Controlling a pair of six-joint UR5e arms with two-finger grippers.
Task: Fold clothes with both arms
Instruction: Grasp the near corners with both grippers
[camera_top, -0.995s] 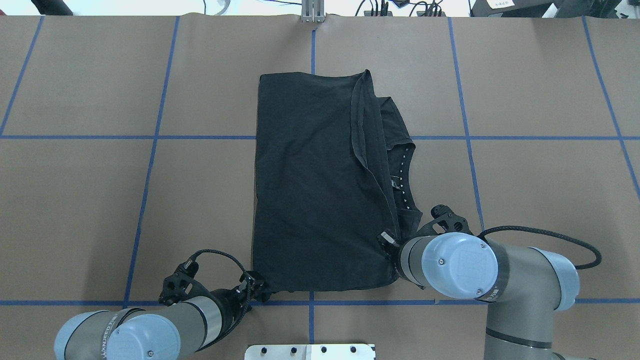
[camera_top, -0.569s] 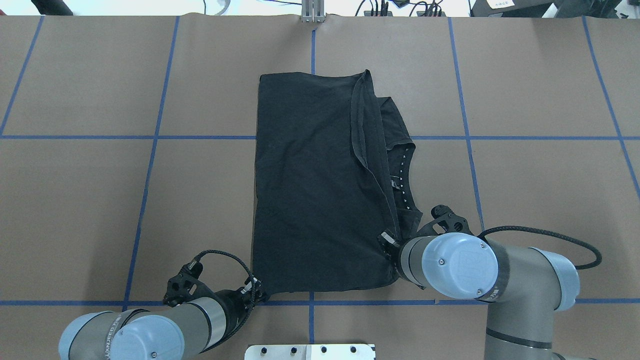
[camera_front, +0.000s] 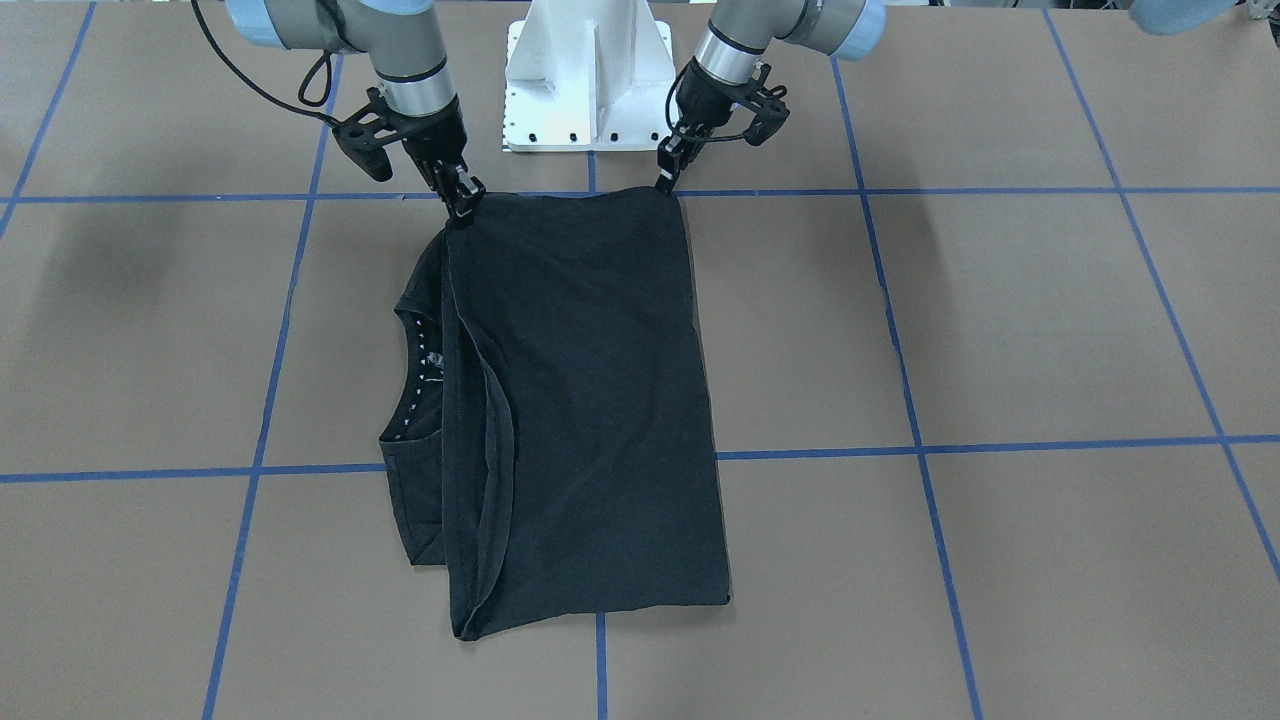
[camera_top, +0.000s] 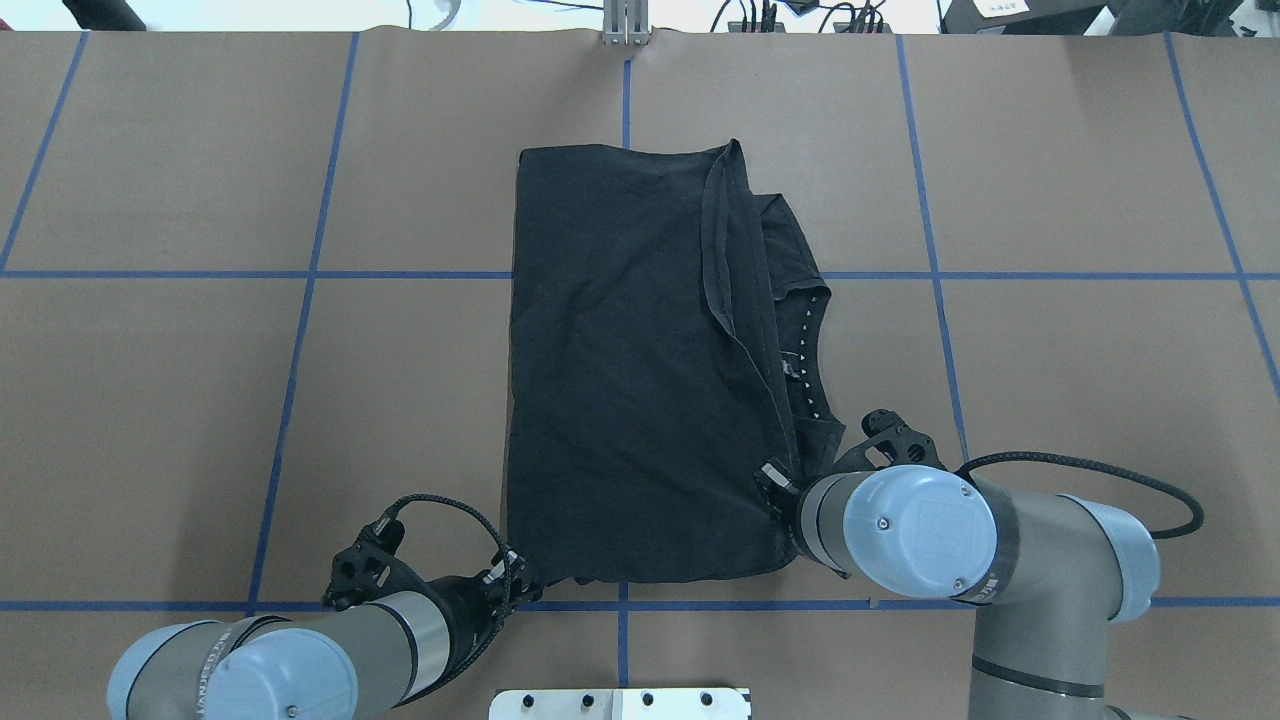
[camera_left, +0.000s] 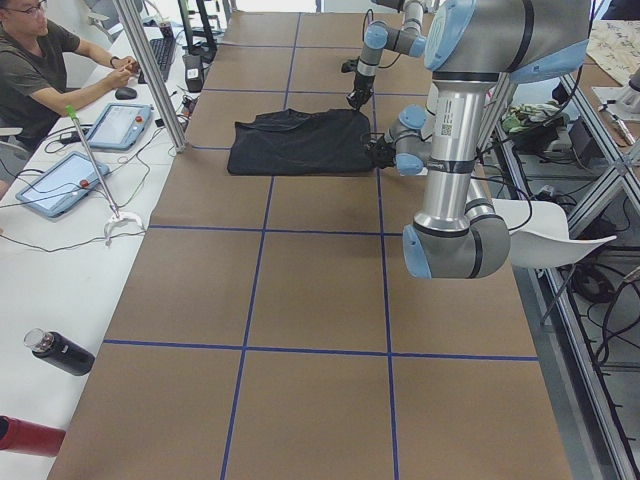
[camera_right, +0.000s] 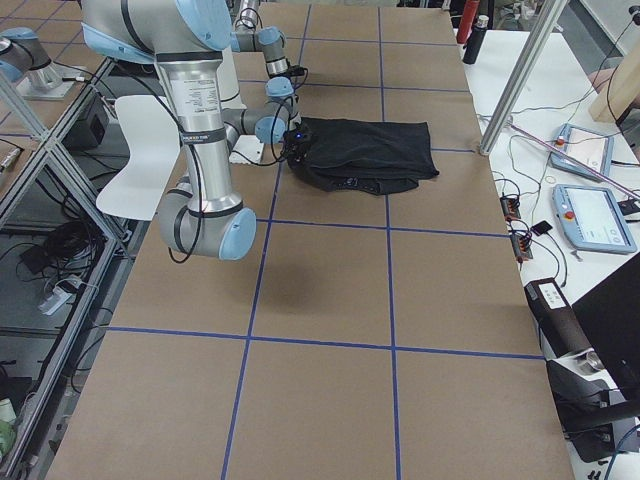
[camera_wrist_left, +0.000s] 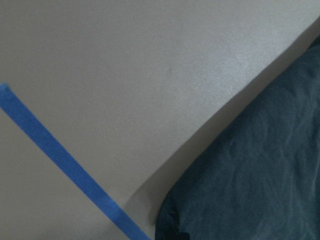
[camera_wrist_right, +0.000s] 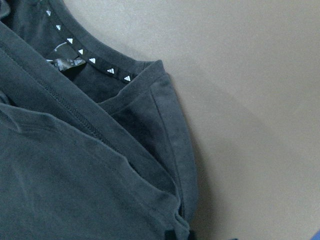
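While the brown tabletop (camera_top: 150, 400) is carrying everything, my left arm (camera_top: 390, 628) and my right arm (camera_top: 1040, 565) are reaching in from its robot-side edge. Between them the black T-shirt (camera_top: 620, 380) is lying flat, midway across the tabletop, stretching as a long band from near my edge toward the far edge. It is lying folded over once, one layer on another, with a stitched edge running beside the collar. The collar side is sticking out past that edge toward my right, so the layers are not lying square. My right gripper (camera_front: 463, 203) is pinching the shirt's near corner on my right, fingers clamped on the cloth. My left gripper (camera_front: 667, 180) is sitting with its tips at the other near corner; they are closed on the cloth. The neckband (camera_top: 808, 345), dotted with white triangles, is showing uncovered. By my judgement, the first fold is looking done, and carrying the near end over to the far end is what is remaining.
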